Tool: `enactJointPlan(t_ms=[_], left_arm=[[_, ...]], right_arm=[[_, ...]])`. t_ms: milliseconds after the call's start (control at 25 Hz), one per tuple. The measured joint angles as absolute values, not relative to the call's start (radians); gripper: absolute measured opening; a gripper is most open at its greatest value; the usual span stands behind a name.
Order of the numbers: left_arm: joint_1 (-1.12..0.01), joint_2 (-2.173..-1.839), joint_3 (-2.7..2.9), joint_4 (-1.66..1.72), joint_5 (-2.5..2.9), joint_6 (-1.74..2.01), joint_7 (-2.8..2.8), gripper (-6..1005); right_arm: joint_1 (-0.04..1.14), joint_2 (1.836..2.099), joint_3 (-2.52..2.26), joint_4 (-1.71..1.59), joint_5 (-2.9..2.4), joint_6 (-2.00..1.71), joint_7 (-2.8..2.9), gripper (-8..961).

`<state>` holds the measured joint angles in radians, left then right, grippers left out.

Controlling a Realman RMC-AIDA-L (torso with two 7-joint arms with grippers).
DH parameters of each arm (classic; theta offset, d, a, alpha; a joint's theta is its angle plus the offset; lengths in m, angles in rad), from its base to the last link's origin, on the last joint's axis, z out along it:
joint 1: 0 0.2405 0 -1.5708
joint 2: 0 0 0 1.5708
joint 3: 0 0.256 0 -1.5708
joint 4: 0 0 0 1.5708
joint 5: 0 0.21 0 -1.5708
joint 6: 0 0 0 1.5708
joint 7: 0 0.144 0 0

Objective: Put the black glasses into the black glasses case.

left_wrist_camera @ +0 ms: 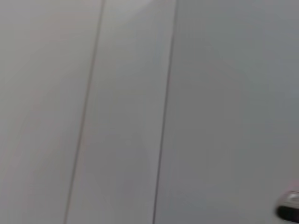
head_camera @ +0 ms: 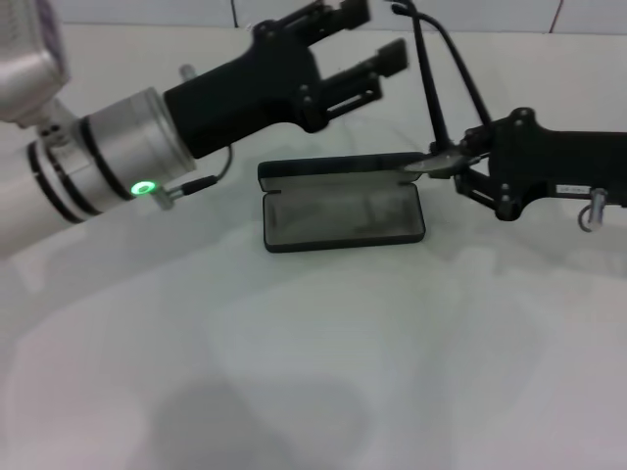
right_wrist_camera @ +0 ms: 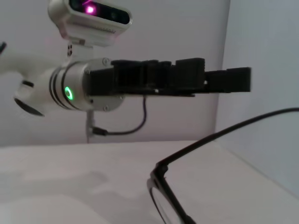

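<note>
The black glasses case (head_camera: 343, 217) lies open on the white table, grey lining up, its lid (head_camera: 333, 172) tilted back behind it. Just right of the case's far right corner, my right gripper (head_camera: 446, 162) is shut on the black glasses (head_camera: 436, 108), whose thin temple arms stick up and back. In the right wrist view the glasses (right_wrist_camera: 164, 189) show close up, with one temple arm (right_wrist_camera: 233, 128) running off to the side. My left gripper (head_camera: 377, 37) hovers open above and behind the case, with nothing between its fingers; the same left gripper (right_wrist_camera: 224, 79) shows in the right wrist view.
The white table (head_camera: 313, 372) spreads wide in front of the case. A white tiled wall (left_wrist_camera: 140, 112) stands behind and fills the left wrist view. The robot's left wrist camera (right_wrist_camera: 91, 11) shows in the right wrist view.
</note>
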<state>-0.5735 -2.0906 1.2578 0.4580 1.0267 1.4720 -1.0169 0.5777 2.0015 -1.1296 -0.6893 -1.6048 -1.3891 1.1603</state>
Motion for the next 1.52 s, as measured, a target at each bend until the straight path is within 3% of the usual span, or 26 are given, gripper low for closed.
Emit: enactJointPlan(t_ms=[200, 400, 760, 1200, 1520], left_arm=[[-0.632, -2.092, 1.288, 0.42, 1.029, 1.472, -0.995, 678], [-0.66, -2.092, 1.293, 0.4, 1.042, 1.464, -0.996, 678], [-0.664, -2.085, 1.294, 0.406, 1.096, 1.465, -1.103, 678], [-0.651, -2.08, 1.276, 0.423, 1.174, 1.469, -1.14, 677], [-0.643, -2.08, 1.242, 0.423, 1.175, 1.452, -1.133, 677]], right_arm=[[0.612, 1.988, -1.125, -0.652, -1.598, -1.448, 1.193, 95], [0.602, 1.996, -1.079, -0.659, -1.595, -1.49, 1.168, 95], [0.565, 2.015, -1.027, -0.663, -1.581, -1.581, 0.993, 96], [0.52, 2.014, -1.025, -0.703, -1.561, -1.621, 0.962, 96], [0.503, 2.012, -1.047, -0.74, -1.564, -1.871, 0.886, 97]])
